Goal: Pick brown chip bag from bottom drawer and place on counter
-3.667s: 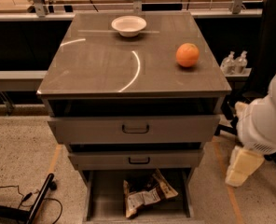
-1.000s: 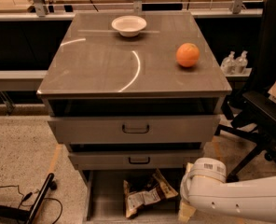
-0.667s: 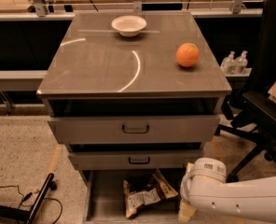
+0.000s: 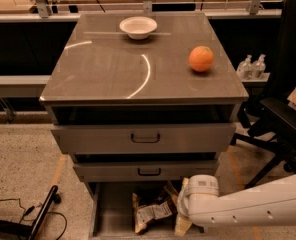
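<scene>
The brown chip bag [image 4: 152, 212] lies crumpled in the open bottom drawer [image 4: 112, 209], right of its middle. My gripper [image 4: 182, 215] is at the end of the white arm that reaches in from the lower right. It is low over the drawer's right side, right against the bag's right end. The arm's wrist hides that end of the bag. The counter [image 4: 113, 69] is the glossy grey-brown cabinet top above, with a curved light reflection.
An orange [image 4: 201, 59] sits at the counter's right and a white bowl [image 4: 138, 27] at its back. The two upper drawers stand slightly pulled out above the bottom one. A black chair [image 4: 288, 114] and bottles [image 4: 252, 66] stand to the right. A black pole [image 4: 40, 216] and cables lie on the floor at left.
The arm came down from the right side to the bottom drawer. In the last second its wrist moved left, closer to the bag. The bag has not moved.
</scene>
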Action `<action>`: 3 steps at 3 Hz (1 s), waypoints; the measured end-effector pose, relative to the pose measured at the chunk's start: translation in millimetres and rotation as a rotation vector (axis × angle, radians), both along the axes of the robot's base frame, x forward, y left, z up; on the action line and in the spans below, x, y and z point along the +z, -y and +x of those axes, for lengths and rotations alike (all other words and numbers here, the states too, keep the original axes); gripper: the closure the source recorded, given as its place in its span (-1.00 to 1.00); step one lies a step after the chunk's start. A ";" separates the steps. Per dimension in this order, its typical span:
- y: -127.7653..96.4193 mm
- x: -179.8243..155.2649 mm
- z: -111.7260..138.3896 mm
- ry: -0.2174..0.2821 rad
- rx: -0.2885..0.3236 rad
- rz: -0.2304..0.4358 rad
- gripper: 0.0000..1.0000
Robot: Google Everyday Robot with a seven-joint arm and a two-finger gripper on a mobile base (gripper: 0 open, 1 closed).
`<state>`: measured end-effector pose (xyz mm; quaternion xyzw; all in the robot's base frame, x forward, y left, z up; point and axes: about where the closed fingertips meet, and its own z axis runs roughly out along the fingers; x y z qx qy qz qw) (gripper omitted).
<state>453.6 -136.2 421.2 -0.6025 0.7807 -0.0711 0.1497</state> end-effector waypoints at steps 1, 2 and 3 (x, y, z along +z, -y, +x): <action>-24.6 -44.7 -1.4 0.006 0.013 0.054 -1.00; -41.1 -81.8 -6.4 0.024 0.026 0.078 -1.00; -62.5 -109.6 -1.7 0.079 0.076 0.090 -1.00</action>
